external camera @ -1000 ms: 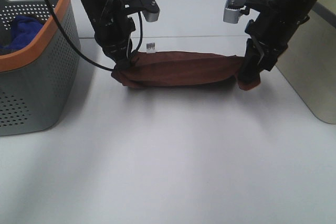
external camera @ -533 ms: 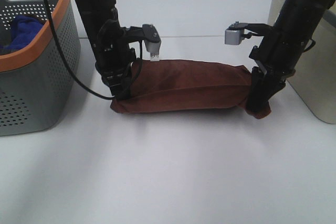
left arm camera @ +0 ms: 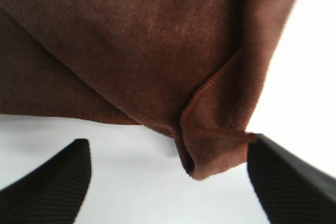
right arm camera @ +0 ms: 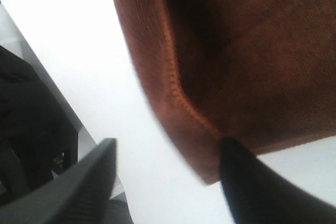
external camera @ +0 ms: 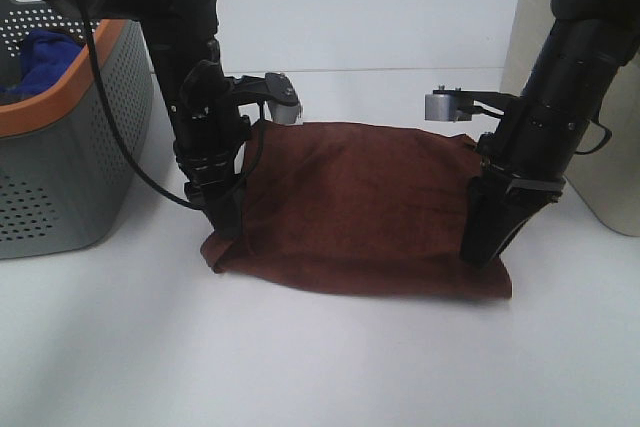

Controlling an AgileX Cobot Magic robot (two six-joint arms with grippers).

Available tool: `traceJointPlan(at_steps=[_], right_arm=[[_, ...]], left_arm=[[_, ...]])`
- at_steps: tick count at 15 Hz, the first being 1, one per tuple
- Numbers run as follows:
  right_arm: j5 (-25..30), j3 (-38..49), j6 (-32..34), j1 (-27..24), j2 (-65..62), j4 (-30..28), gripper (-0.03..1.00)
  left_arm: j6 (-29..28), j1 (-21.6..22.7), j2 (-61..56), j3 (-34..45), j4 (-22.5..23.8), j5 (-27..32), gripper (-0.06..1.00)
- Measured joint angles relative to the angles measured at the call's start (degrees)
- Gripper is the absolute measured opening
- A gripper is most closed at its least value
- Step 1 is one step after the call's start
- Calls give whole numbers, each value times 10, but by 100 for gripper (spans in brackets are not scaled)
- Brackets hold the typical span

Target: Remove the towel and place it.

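The dark reddish-brown towel (external camera: 360, 207) lies spread out on the white table between my two arms. My left gripper (external camera: 228, 227) points down at its front left corner. In the left wrist view (left arm camera: 165, 150) the jaws stand wide apart, with a folded towel corner (left arm camera: 210, 156) lying loose between them. My right gripper (external camera: 482, 255) points down at the front right corner. In the right wrist view (right arm camera: 168, 145) it is open, and the towel's hemmed edge (right arm camera: 236, 66) reaches down beside one finger. The white tag is hidden.
A grey perforated basket with an orange rim (external camera: 90, 147) stands at the left and holds a blue cloth (external camera: 45, 57). A beige bin (external camera: 600, 177) stands at the right edge, close to my right arm. Bare white table lies in front of the towel.
Both grippers moved toward the table's front and dragged the towel's near edge along. The towel went from a narrow bunched roll to a spread sheet. The white tag has gone out of sight.
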Motion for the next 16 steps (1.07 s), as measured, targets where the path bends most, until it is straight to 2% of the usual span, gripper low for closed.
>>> traceJointPlan(at_steps=[1,2,4,7,9,12,16], right_arm=[[-1,0,13,0,0,1,66],[-1,0,29,0,0,1,80],[0,0,48,0,0,1,90],[10,-3,78,0,0,1,92],[11,-32,108,0,0,1,93],[11,-126,177,0,-1,6,93],[12,-242,229,0,-36,8,93]], left_arm=[[-1,0,0,0,0,0,85],[-2,0,0,0,-2,0,92],[-2,0,0,0,-3,0,95],[-16,0,0,-2,-3,0,96],[-48,0,1,-33,-3,0,96],[-124,0,-9,-109,-4,-1,96],[-205,0,-38,-197,-3,1,96]])
